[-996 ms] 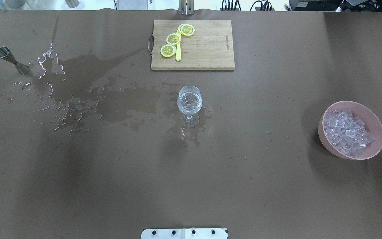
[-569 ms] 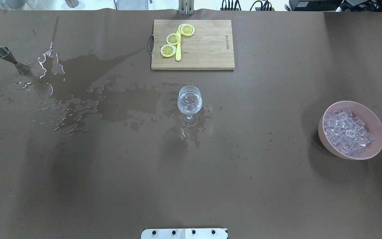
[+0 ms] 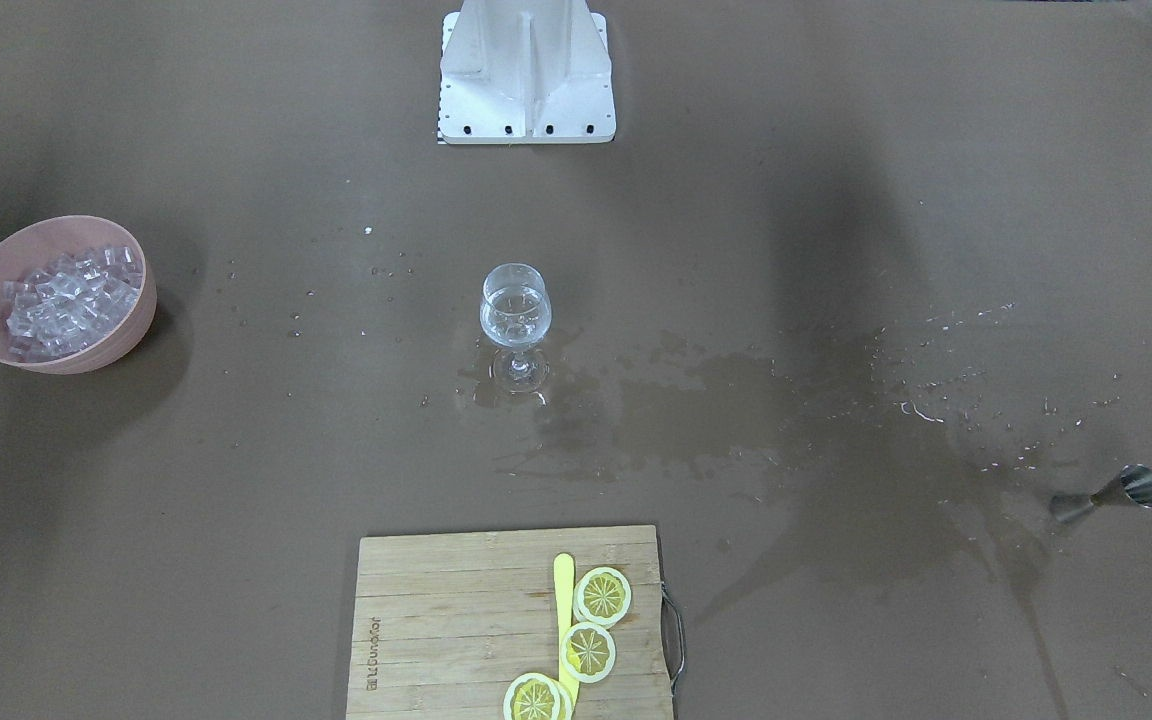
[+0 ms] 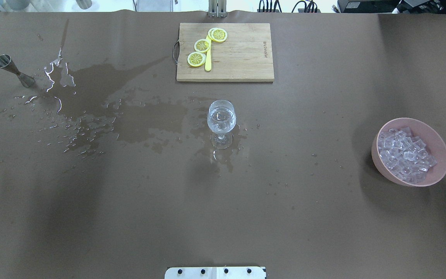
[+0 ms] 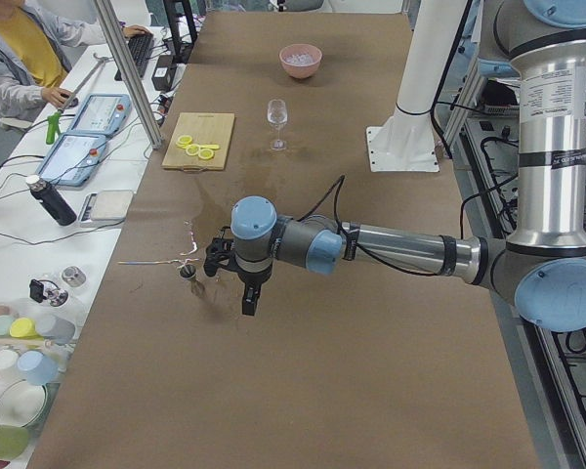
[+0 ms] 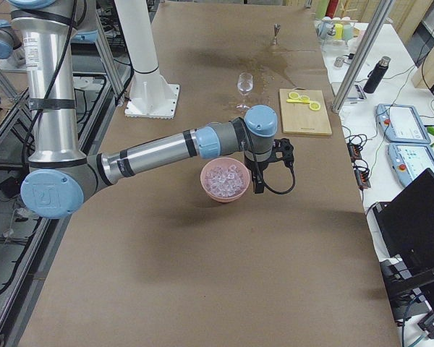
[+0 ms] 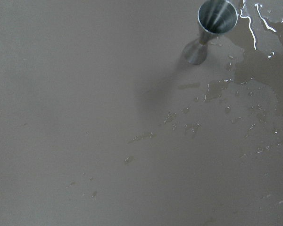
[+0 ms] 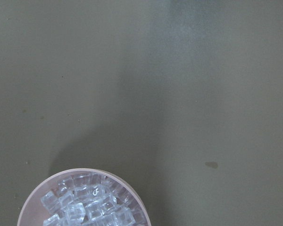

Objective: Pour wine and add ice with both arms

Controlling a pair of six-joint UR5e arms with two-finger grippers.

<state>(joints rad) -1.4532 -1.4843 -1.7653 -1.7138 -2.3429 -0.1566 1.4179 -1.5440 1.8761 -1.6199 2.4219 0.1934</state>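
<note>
Steel jigger (image 4: 14, 71) stands alone, upper left of the overhead view; the left gripper (image 5: 225, 262) has slid off that frame's left edge. Wine (image 4: 221, 118) sits in the centre glass (image 4: 220, 140), so pouring looks done. Ice (image 4: 404, 155) waits in the bowl (image 4: 438, 155) at right, right gripper (image 6: 254, 176) nearby. Neither grip can be told.

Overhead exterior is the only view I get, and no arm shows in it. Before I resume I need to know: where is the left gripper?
Observer: In the exterior left view the left gripper hangs beside the jigger, apart from it.
Operator: And the right one?
Observer: In the exterior right view the right gripper hangs close by the pink bowl, outside it.
Operator: What does its camera see?
Observer: Only part of the bowl, with ice in it, at the bottom edge of the right wrist view.
</note>
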